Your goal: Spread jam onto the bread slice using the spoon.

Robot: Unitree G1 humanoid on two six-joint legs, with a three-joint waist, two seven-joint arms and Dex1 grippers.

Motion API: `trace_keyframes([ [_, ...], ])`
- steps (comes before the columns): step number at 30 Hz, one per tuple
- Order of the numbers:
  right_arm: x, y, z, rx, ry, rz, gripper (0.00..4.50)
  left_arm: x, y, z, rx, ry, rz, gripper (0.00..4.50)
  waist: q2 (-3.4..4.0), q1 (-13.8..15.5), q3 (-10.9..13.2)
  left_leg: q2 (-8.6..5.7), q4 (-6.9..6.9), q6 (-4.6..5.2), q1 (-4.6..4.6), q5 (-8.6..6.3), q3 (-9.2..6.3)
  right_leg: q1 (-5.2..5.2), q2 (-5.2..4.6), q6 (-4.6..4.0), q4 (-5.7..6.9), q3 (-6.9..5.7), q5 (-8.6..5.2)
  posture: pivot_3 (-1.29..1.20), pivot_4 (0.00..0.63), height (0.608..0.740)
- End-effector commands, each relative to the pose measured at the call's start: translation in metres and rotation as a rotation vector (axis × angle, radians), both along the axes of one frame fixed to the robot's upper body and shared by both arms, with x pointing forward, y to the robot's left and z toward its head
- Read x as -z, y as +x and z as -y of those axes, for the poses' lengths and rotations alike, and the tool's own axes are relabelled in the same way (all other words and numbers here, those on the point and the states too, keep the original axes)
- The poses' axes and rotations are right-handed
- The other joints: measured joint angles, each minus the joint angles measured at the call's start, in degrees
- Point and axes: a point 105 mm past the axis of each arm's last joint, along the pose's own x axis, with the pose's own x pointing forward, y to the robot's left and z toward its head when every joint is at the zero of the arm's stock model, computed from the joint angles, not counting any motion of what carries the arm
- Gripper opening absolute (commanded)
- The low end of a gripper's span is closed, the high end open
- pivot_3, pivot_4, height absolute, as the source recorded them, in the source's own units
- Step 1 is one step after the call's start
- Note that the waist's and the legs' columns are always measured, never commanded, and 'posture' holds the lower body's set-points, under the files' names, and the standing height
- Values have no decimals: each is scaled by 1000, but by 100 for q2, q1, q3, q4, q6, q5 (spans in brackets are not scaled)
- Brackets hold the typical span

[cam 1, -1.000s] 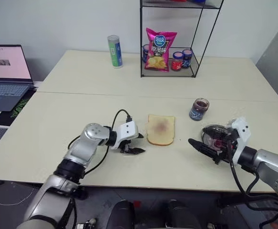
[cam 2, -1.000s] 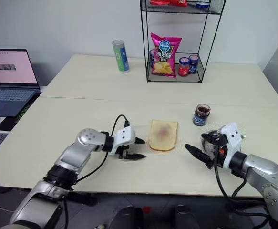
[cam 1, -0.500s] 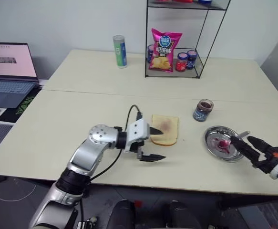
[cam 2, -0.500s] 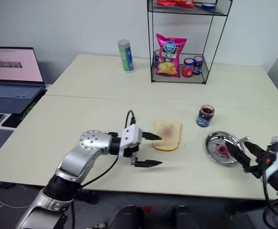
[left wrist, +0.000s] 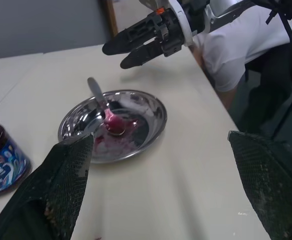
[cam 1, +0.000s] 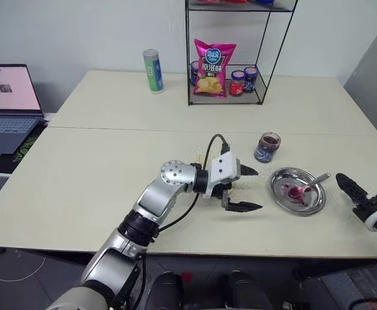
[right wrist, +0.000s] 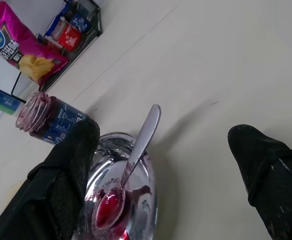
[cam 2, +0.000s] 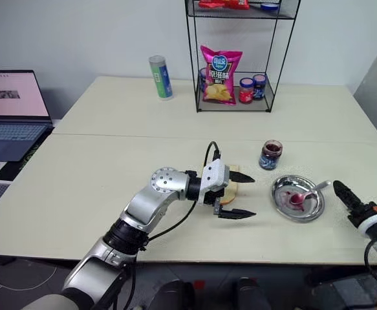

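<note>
Steel plate point(cam 1: 311, 201) cradles the spoon point(cam 1: 308, 186) — bowl seemingly jam-smeared — both grippers' fingers spread, empty.

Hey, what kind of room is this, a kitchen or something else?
Probably an office or lab set up for a food test, not a kitchen: plain pale tables pushed together, an open laptop at one edge, and a wire rack holding a chip bag and small jars.

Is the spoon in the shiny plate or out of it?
In: the spoon's red bowl rests in the plate, handle leaning over the rim.
</note>
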Motion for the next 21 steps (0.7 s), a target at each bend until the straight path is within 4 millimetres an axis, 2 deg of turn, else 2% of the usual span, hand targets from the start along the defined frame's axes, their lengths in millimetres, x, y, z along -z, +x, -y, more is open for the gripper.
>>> trace_keyframes([
  [1,-6,19,-6,-42,20,43,4500,-15,5,-4,-46,-41,49,4478,2,2,0,1,-1,0,-1,0,-1,-1,1,0,1,0,0,0,150,740],
  [9,1,39,-12,-73,47,35,4500,-16,5,-13,-135,-58,35,4478,3,1,0,10,1,0,-1,0,2,0,-2,0,1,1,0,0,150,740],
  [13,9,44,-13,-78,59,25,4500,-14,5,-13,-157,-53,44,4478,2,0,0,10,4,0,-1,0,5,1,-3,5,1,4,4,0,150,740],
  [18,9,49,-19,-86,70,44,4500,-19,9,-16,-163,-54,54,4478,2,-13,0,10,5,0,3,0,9,2,-3,8,2,11,6,0,150,740],
  [21,9,49,-18,-73,73,45,4062,-18,9,-16,-162,-51,56,4500,2,-13,0,10,4,0,3,0,10,1,-3,8,2,11,6,0,150,740],
])
